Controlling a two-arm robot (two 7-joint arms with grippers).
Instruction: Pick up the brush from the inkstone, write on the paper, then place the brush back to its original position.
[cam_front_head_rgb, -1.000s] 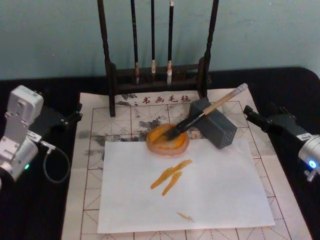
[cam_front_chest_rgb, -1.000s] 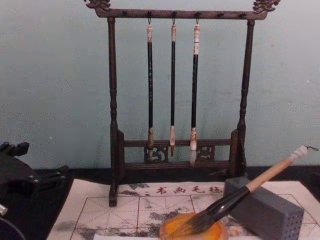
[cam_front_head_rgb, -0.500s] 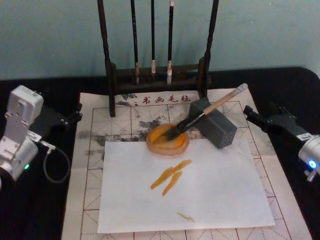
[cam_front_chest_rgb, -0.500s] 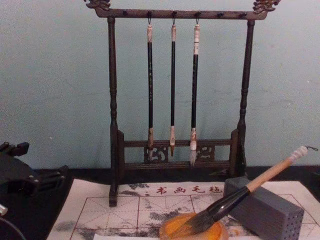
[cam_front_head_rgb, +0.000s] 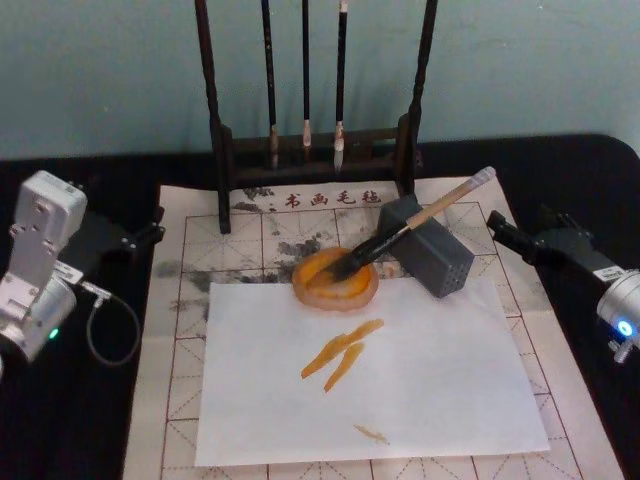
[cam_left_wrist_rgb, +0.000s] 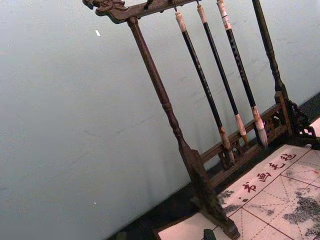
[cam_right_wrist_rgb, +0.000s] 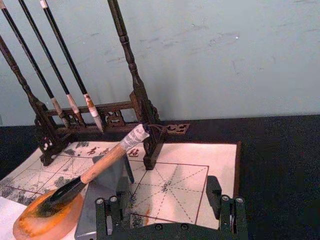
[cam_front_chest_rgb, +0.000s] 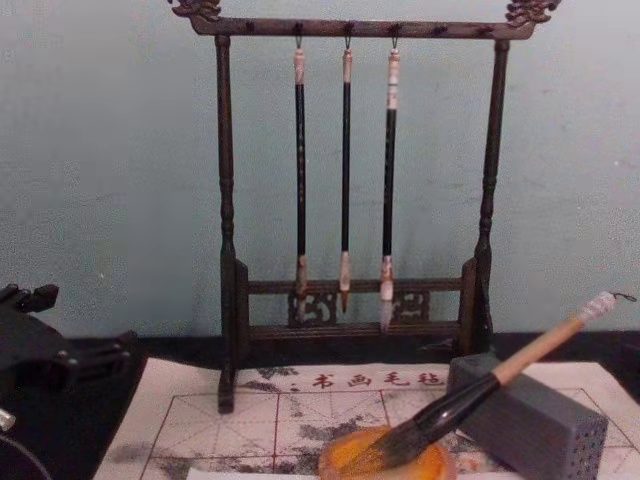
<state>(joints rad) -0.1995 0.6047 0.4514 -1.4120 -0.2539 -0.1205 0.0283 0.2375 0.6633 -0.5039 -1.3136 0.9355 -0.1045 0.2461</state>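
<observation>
The brush (cam_front_head_rgb: 412, 226) lies with its dark tuft in the orange inkstone (cam_front_head_rgb: 335, 281) and its wooden handle propped on a grey block (cam_front_head_rgb: 430, 255). The chest view shows the brush (cam_front_chest_rgb: 500, 378) slanting up to the right from the inkstone (cam_front_chest_rgb: 385, 462). The paper (cam_front_head_rgb: 190, 300), a red-gridded sheet with grey smudges, lies under them. My right gripper (cam_front_head_rgb: 500, 232) hovers open to the right of the block, nothing between its fingers (cam_right_wrist_rgb: 109, 212). My left gripper (cam_front_head_rgb: 148, 230) is open at the paper's left edge, away from the brush.
A plain white sheet (cam_front_head_rgb: 430, 380) with orange strokes covers the near part of the gridded paper. A dark wooden rack (cam_front_head_rgb: 315, 150) with three thin hanging brushes (cam_front_chest_rgb: 345, 180) stands at the back. Black cloth (cam_front_head_rgb: 590, 190) covers the table around the paper.
</observation>
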